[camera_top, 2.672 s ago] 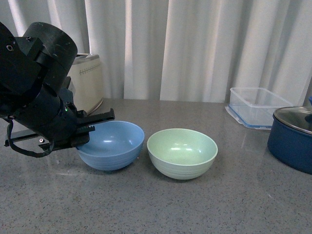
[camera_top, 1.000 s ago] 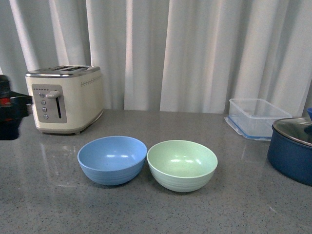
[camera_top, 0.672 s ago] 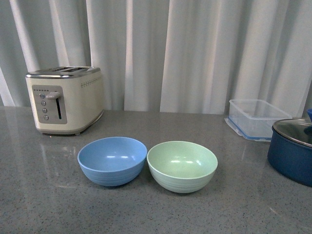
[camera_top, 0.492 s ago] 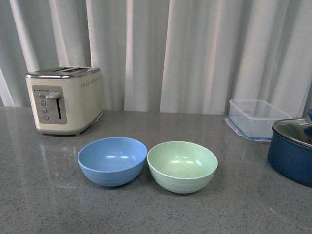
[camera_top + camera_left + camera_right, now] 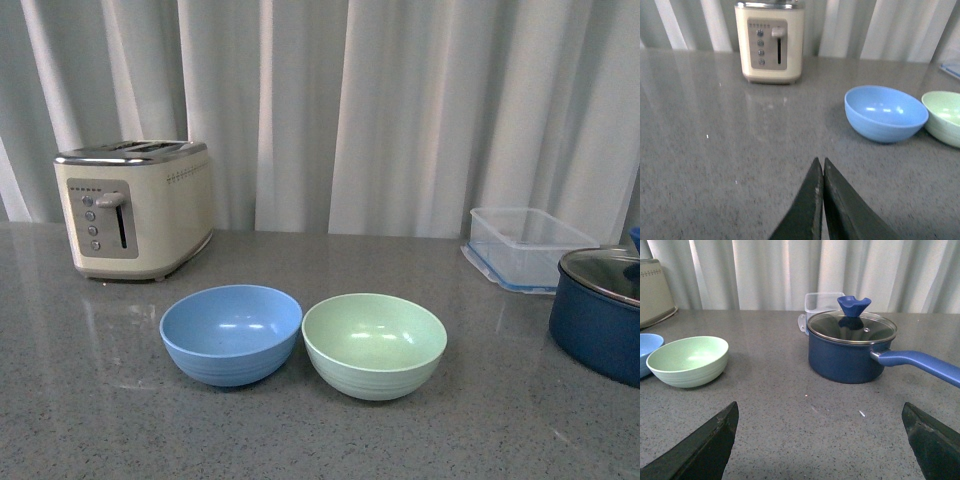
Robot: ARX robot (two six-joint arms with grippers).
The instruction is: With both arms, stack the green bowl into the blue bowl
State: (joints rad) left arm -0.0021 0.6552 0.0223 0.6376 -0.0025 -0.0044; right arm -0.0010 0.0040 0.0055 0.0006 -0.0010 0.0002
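Observation:
The pale mint-green bowl [image 5: 375,343] and the light blue bowl [image 5: 231,332] sit upright side by side on the grey counter, rims nearly touching, both empty. Neither arm shows in the front view. In the left wrist view my left gripper [image 5: 820,164] is shut and empty, fingers pressed together, low over bare counter well short of the blue bowl [image 5: 885,113]; the green bowl [image 5: 944,116] is at the frame's edge. In the right wrist view my right gripper [image 5: 820,412] is open wide and empty, with the green bowl [image 5: 688,360] off to one side and the blue bowl's rim [image 5: 648,347] beyond it.
A cream toaster [image 5: 132,205] stands at the back left. A clear plastic container [image 5: 527,245] sits at the back right. A dark navy lidded pot [image 5: 603,306] with a long handle [image 5: 920,364] stands at the right edge, straight ahead of the right gripper.
The left arm, which was at the blue bowl's left rim, has drawn back out of the front view. The bowls sit slightly lower in the picture; the toaster is uncovered.

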